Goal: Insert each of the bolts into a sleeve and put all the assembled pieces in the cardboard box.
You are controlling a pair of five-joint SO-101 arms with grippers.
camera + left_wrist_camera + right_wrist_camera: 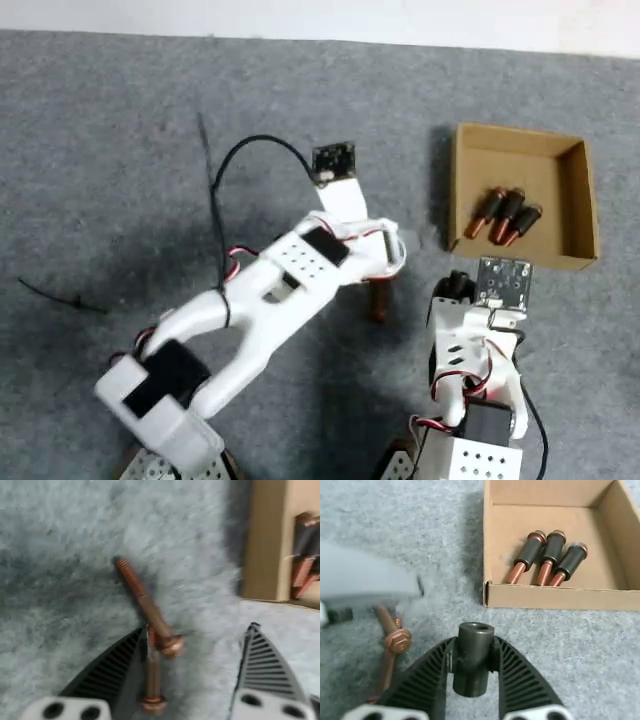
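The left gripper (pixel 197 627) hangs open over two bare bolts (pixel 147 605) that touch each other on the grey carpet (pixel 100 150), toward four o'clock from centre. At four o'clock the right gripper (pixel 473 642) clamps a black sleeve (pixel 470 670). At two o'clock the cardboard box (pixel 560 597) holds three assembled pieces (pixel 505 215).

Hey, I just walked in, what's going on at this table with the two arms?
The right pincer is shut on a black sleeve, just short of the cardboard box. The left pincer is open over two bare bolts that lie touching each other on the grey carpet. Three assembled pieces lie in the box, so these bolts are not yet sleeved.
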